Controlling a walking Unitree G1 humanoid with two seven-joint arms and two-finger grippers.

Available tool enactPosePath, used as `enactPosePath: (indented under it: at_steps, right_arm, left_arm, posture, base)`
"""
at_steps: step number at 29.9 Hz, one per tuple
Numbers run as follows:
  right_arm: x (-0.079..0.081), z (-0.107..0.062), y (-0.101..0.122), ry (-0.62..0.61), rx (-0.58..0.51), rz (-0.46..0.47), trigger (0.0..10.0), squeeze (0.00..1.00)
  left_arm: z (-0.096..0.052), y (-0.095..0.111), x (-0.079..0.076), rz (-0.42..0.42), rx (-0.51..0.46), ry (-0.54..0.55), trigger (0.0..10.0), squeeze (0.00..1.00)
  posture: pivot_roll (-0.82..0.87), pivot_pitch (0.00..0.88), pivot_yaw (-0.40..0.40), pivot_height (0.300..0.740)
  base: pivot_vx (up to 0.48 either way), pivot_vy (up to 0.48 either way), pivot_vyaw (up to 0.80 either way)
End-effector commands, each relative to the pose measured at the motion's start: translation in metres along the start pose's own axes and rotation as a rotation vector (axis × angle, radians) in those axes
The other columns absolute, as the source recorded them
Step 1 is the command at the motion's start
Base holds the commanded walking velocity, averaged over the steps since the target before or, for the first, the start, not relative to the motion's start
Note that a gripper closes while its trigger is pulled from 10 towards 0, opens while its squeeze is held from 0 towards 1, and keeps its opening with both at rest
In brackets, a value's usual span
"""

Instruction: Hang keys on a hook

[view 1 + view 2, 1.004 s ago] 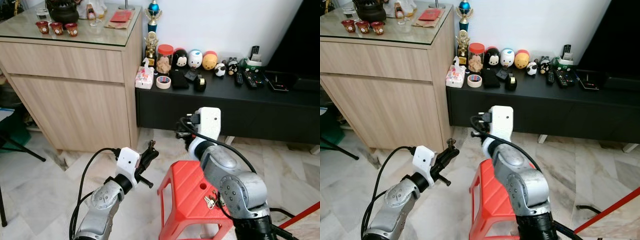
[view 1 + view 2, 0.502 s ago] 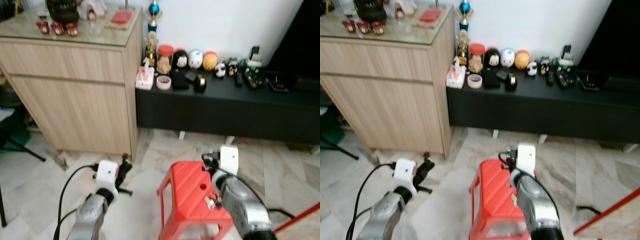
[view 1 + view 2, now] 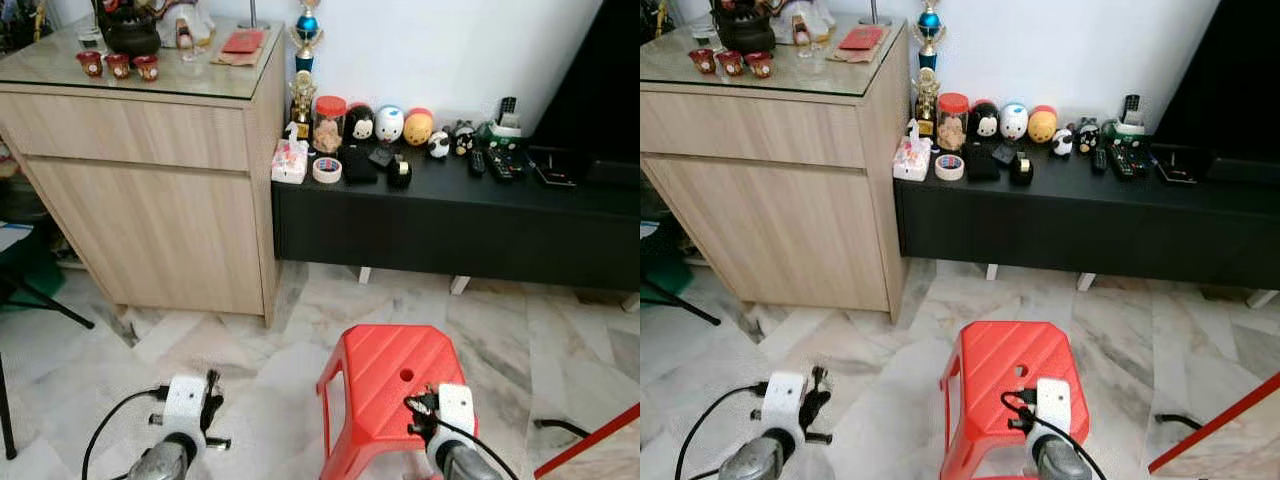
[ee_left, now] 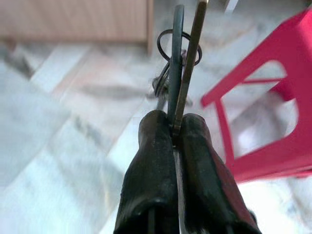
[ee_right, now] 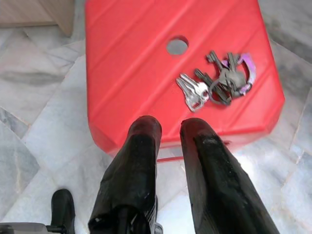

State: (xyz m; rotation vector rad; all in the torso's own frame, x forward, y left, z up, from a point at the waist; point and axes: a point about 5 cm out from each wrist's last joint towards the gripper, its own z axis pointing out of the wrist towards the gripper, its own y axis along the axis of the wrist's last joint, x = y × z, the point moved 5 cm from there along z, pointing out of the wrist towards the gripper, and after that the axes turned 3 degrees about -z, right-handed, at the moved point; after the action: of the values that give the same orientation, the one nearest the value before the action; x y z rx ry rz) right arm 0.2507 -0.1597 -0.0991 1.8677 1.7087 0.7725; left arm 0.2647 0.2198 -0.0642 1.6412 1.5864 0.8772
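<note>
1. Carrying stage: left gripper (image 4: 174, 134) pinches a key ring (image 4: 178, 46) over the floor.
2. Right gripper (image 5: 168, 129) hangs slightly open above a red stool (image 5: 131, 73) where other keys (image 5: 217, 83) lie near its edge.
3. Next move, likely: find a hook.

Red stool (image 3: 385, 375) on marble floor (image 3: 260, 350); wooden cabinet (image 3: 150, 190) beside black console (image 3: 450, 220)

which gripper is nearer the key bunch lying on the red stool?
Right. The right gripper hangs open just off the red stool's edge, the key bunch ahead of its fingertips. The left gripper, shut on a key ring, is out over the floor beside the stool.
</note>
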Motion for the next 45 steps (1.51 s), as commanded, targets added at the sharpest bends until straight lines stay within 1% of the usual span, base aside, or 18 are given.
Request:
enactPosePath:
  at_steps: [1,4,6,9,10,11,13,14,15,20,21,24,30,33,38,45]
  right_arm:
    - [-0.006,-0.001,-0.004,-0.018,-0.002,0.003,10.0,0.0]
    - [-0.01,-0.003,-0.013,-0.035,0.011,-0.019,10.0,0.0]
    - [-0.009,-0.005,-0.022,-0.038,0.021,-0.013,10.0,0.0]
    - [-0.006,-0.008,-0.034,-0.039,0.035,0.003,10.0,0.0]
    - [-0.004,-0.01,-0.043,-0.042,0.059,0.007,10.0,0.0]
    - [-0.003,-0.011,-0.048,-0.046,0.075,-0.002,10.0,0.0]
    - [-0.001,-0.012,-0.055,-0.046,0.1,-0.011,10.0,0.0]
    - [-0.001,-0.012,-0.055,-0.046,0.1,-0.011,10.0,0.0]
    - [0.001,-0.013,-0.058,-0.044,0.109,-0.012,10.0,0.0]
    - [0.006,-0.013,-0.062,-0.035,0.118,-0.015,10.0,0.0]
    - [0.001,-0.013,-0.061,-0.04,0.119,-0.007,10.0,0.0]
    - [-0.003,-0.013,-0.061,-0.047,0.121,-0.003,10.0,0.0]
    - [-0.004,-0.014,-0.063,-0.05,0.13,-0.009,10.0,0.0]
    - [-0.006,-0.015,-0.066,-0.052,0.148,-0.029,10.0,0.0]
    - [-0.005,-0.015,-0.066,-0.049,0.15,-0.038,10.0,0.0]
    - [-0.002,-0.016,-0.069,-0.039,0.155,-0.034,10.0,0.0]
  left_arm:
    - [-0.002,-0.013,0.006,0.018,0.057,0.019,10.0,0.0]
    - [-0.005,-0.024,0.011,0.029,0.107,0.038,10.0,0.0]
    - [-0.007,-0.031,0.014,0.032,0.133,0.051,10.0,0.0]
    - [-0.01,-0.039,0.018,0.032,0.167,0.072,10.0,0.0]
    - [-0.013,-0.048,0.02,0.031,0.206,0.088,10.0,0.0]
    - [-0.015,-0.052,0.021,0.032,0.224,0.095,10.0,0.0]
    - [-0.018,-0.06,0.021,0.036,0.255,0.106,10.0,0.0]
    - [-0.018,-0.06,0.021,0.036,0.255,0.106,10.0,0.0]
    - [-0.02,-0.065,0.022,0.025,0.271,0.118,10.0,0.0]
    - [-0.023,-0.072,0.021,-0.003,0.293,0.127,10.0,0.0]
    - [-0.023,-0.073,0.02,-0.015,0.295,0.13,10.0,0.0]
    - [-0.023,-0.073,0.02,-0.023,0.294,0.134,10.0,0.0]
    - [-0.024,-0.075,0.019,-0.027,0.3,0.133,10.0,0.0]
    - [-0.027,-0.082,0.018,-0.036,0.319,0.134,10.0,0.0]
    - [-0.028,-0.083,0.017,-0.038,0.323,0.133,10.0,0.0]
    - [-0.032,-0.09,0.016,-0.036,0.352,0.127,10.0,0.0]
  posture:
    - [0.07,0.008,-0.084,0.74]
    - [0.07,0.005,-0.081,0.74]
    - [0.07,0.005,-0.079,0.74]
    - [0.06,0.0,-0.073,0.74]
    - [0.06,0.0,-0.07,0.74]
    - [0.05,0.0,-0.068,0.74]
    - [0.06,0.0,-0.067,0.74]
    - [0.06,0.0,-0.067,0.74]
    - [0.06,0.0,-0.066,0.74]
    - [0.05,0.0,-0.067,0.74]
    - [0.05,0.0,-0.067,0.74]
    - [0.05,0.0,-0.067,0.74]
    - [0.05,0.0,-0.07,0.74]
    - [0.05,0.0,-0.071,0.74]
    - [0.05,0.0,-0.071,0.74]
    - [0.04,0.0,-0.057,0.74]
  base:
    - [0.0,0.0,0.0]
    - [0.0,0.0,0.0]
    - [0.0,0.0,0.0]
    - [0.0,0.0,0.0]
    - [0.0,0.0,0.0]
    - [0.0,0.0,0.0]
    - [0.0,0.0,0.0]
    - [0.0,0.0,0.0]
    - [0.0,0.0,0.0]
    - [0.0,0.0,0.0]
    - [0.0,0.0,0.0]
    - [0.0,0.0,0.0]
    - [0.0,0.0,0.0]
    - [0.0,0.0,0.0]
    - [0.0,0.0,0.0]
    - [0.0,0.0,0.0]
